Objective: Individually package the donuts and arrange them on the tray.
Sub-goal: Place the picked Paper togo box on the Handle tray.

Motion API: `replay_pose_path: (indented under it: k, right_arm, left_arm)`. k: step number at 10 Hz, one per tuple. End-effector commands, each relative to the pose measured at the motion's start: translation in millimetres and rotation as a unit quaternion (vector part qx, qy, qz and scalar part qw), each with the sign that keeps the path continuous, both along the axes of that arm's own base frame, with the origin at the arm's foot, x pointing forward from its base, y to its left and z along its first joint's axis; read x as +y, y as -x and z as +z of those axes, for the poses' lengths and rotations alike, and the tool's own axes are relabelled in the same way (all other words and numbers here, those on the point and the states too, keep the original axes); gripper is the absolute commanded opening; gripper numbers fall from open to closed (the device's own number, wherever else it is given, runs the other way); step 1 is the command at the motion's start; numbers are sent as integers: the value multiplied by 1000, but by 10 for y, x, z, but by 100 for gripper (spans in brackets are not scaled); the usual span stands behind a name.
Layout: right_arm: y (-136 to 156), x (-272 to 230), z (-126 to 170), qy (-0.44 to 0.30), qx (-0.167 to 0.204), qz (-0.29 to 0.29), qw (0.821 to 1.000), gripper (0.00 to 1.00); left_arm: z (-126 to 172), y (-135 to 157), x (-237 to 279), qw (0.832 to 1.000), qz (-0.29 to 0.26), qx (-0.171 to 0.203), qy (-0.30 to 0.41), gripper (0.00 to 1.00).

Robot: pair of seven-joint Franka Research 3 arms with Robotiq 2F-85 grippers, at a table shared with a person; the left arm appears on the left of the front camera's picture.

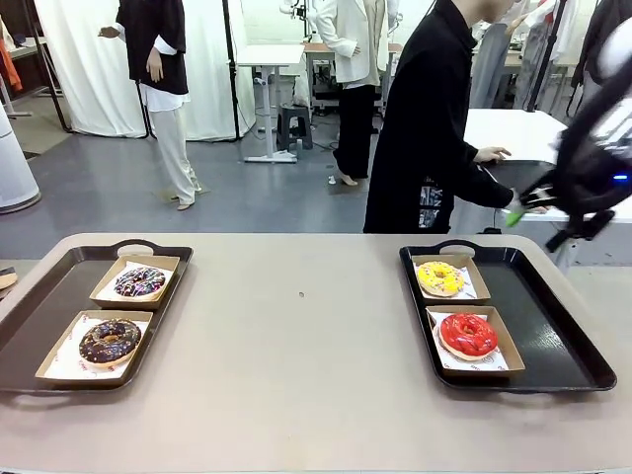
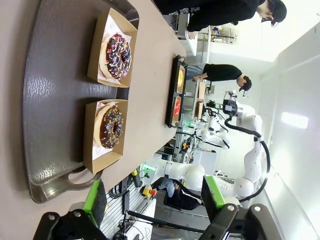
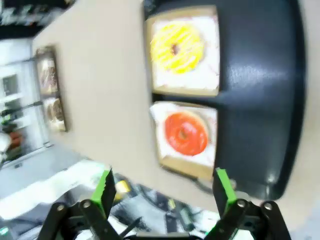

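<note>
Boxed donuts (image 1: 468, 334) near tray (image 1: 563, 341) edges

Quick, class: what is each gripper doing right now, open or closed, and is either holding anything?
Left gripper: open, holding nothing.
Right gripper: open, holding nothing.

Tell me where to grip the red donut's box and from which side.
Probably grip the box by its raised right wall, coming from above on the tray's bare side. The red donut fills the middle, and the yellow donut's box crowds the far end.
</note>
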State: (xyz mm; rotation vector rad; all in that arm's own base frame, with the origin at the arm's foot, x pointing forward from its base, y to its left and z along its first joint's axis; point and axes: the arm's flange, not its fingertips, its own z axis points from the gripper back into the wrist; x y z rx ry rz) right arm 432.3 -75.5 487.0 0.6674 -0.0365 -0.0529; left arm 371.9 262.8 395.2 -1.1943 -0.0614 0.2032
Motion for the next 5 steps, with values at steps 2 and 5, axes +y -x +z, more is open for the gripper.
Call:
replay_pose_path:
  k: [2, 5]
  right_arm:
    - [104, -1076, -299, -185, -19, 25, 982, 100]
    - [73, -1714, -745, -273, -34, 18, 961, 100]
  left_arm:
    - [21, 5, -9, 1000, 8, 0, 6, 100]
    - [21, 5, -9, 1000, 8, 0, 6, 100]
